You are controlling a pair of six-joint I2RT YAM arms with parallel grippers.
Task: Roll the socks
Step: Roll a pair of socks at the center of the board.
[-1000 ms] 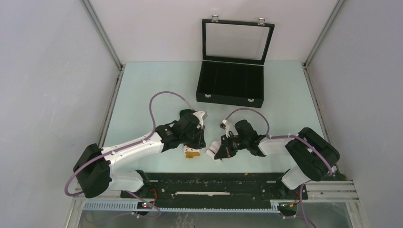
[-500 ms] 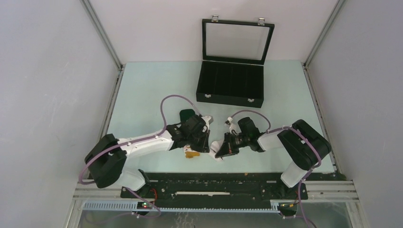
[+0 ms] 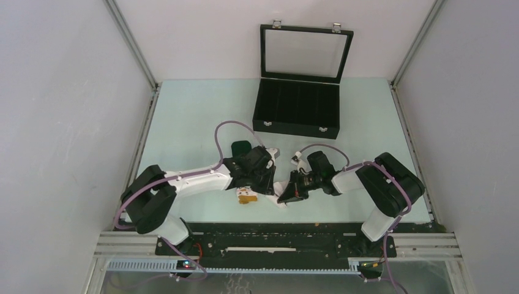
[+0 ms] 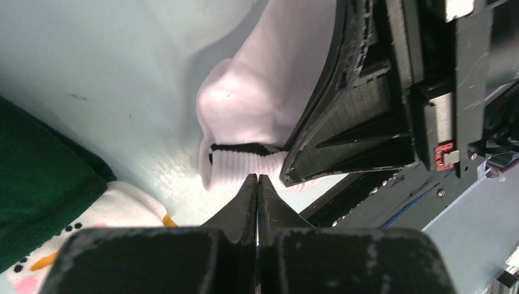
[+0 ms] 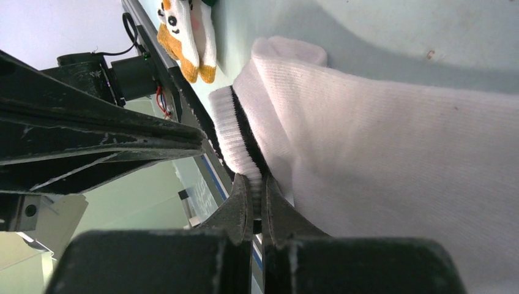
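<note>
Right wrist view: right gripper (image 5: 257,187) jaws pressed near together, pinching the ribbed cuff of the white sock (image 5: 398,153) by its black stripe. Sock body runs from the tips toward the right of frame, slack, no turn in it.

Left wrist view: left gripper (image 4: 257,184) jaws shut tight, tips against the same cuff at frame centre. Whether any fabric is caught between them cannot be told. Green sock (image 4: 37,184) lies at lower left of that frame, just beside the white one, flat, ungripped.

Top external view: both grippers meet at lower centre of the table (image 3: 183,122). Black case (image 3: 297,110) sits well apart at upper centre, lid up.

Judgement: early stage. Neither sock shows a roll, and the two are not laid together. All the rolling is left to do.
</note>
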